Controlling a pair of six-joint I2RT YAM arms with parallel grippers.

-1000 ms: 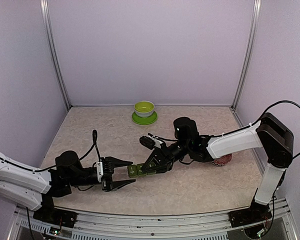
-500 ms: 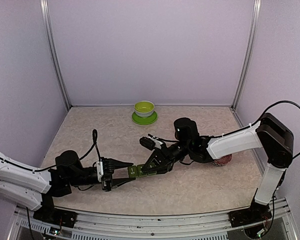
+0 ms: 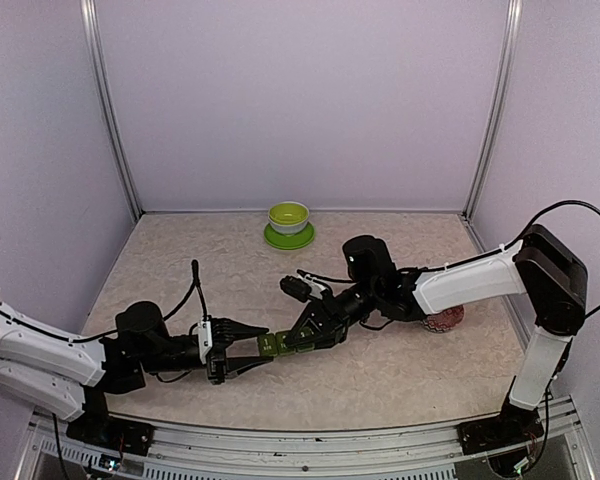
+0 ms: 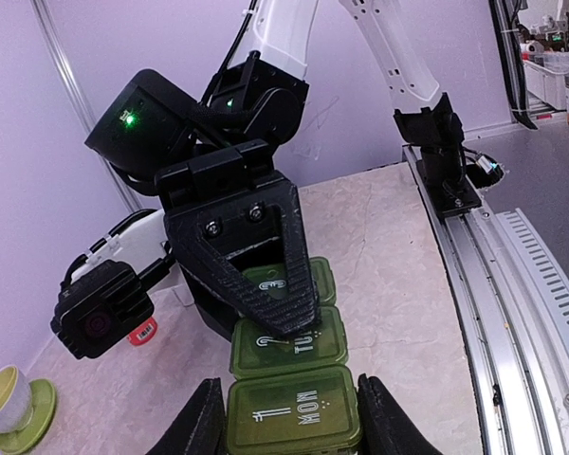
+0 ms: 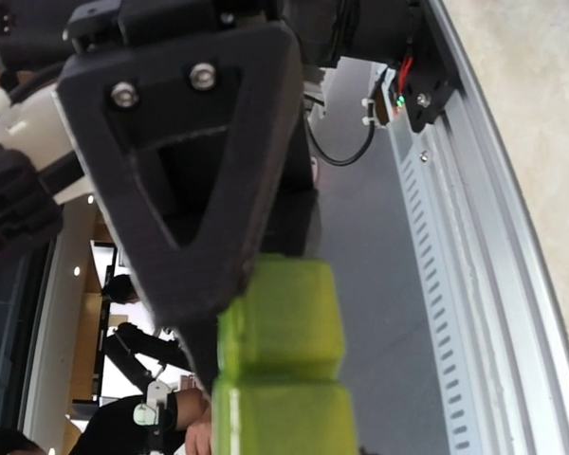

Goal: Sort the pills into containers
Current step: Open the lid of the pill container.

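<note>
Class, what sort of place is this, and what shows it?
Likely a robotics lab test cell: a left arm and right arm bolted to a marbled table, plain lilac walls, a metal rail.

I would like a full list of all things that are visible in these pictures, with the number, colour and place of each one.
pill container strip: one, dark green, three joined compartments with lids closed, held between both hands near the front middle
bowl: one, lime green, far edge of the table, standing on a saucer
saucer: one, lime green, under that bowl
patterned bowl: one, red and white, right side, partly hidden
table: one, beige marbled top
left hand: one, black, shut on one end of the strip
right hand: one, black, shut on the other end
</note>
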